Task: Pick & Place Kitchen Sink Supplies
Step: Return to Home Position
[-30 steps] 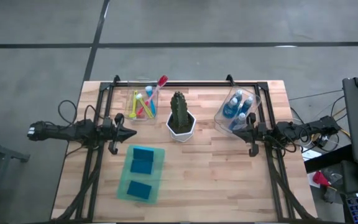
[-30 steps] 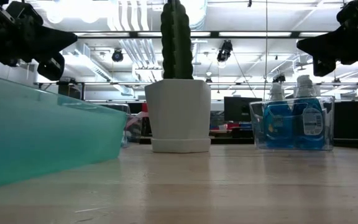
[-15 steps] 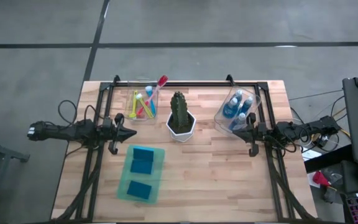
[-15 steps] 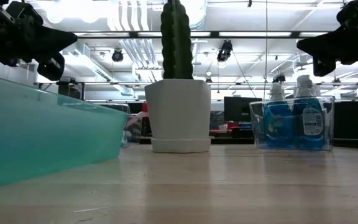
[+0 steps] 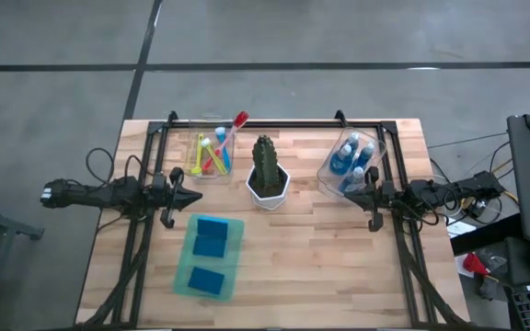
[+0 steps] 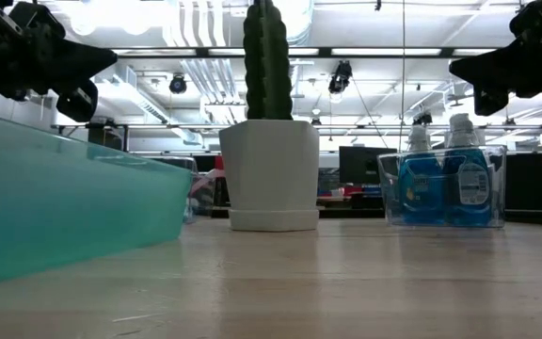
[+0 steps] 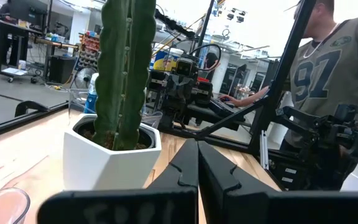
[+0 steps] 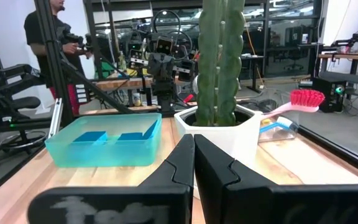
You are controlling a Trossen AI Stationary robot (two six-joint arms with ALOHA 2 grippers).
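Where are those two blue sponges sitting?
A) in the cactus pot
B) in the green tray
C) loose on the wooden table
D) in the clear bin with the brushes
B: the high view shows both blue sponges lying inside the translucent green tray.

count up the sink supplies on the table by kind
blue sponges: 2
blue bottles: 4
brushes: 3
total: 9
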